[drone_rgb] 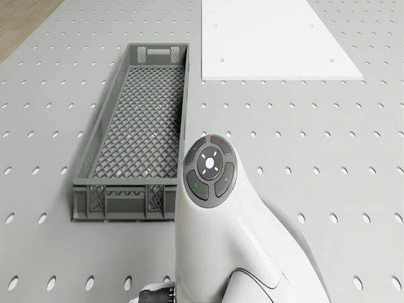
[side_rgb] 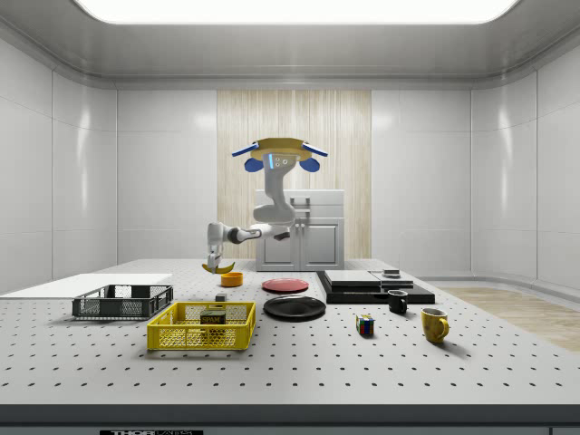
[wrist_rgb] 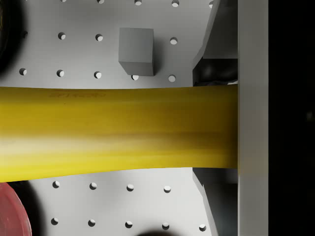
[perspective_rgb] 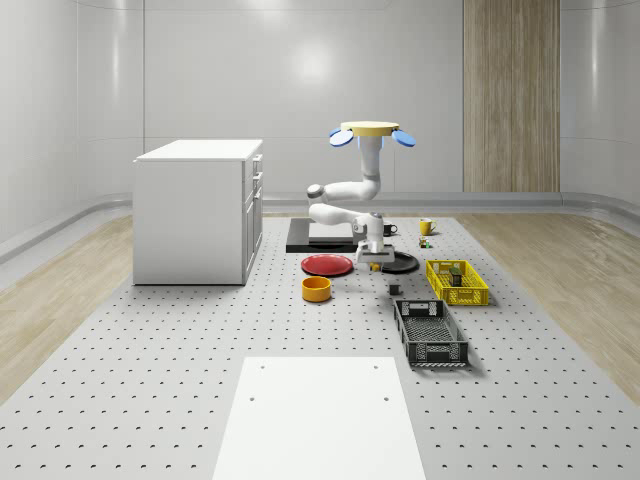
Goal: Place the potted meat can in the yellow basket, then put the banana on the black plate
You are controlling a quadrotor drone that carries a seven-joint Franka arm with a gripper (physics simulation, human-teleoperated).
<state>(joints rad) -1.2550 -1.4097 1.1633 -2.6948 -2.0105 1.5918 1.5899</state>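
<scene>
The drone [perspective_rgb: 370, 130] hovers above the far middle of the table, arm bent downward. My gripper [side_rgb: 217, 257] is shut on the yellow banana [side_rgb: 217, 267], held a little above the table. In the wrist view the banana [wrist_rgb: 118, 130] lies across the picture against one of the fingers [wrist_rgb: 253, 123]. The gripper [perspective_rgb: 375, 262] hangs between the orange bowl and the small grey cube. The potted meat can [side_rgb: 214, 317] lies inside the yellow basket [side_rgb: 181, 337], which stands at the whole-scene view's right [perspective_rgb: 470, 296].
A grey mesh basket [drone_rgb: 104, 129] and a white board [drone_rgb: 278, 38] lie in front of the drone. An orange bowl [perspective_rgb: 317, 289], a small grey cube [wrist_rgb: 136, 50], a black slab [perspective_rgb: 320, 237], two mugs [side_rgb: 435, 323] and a white cabinet [perspective_rgb: 200, 210] are nearby.
</scene>
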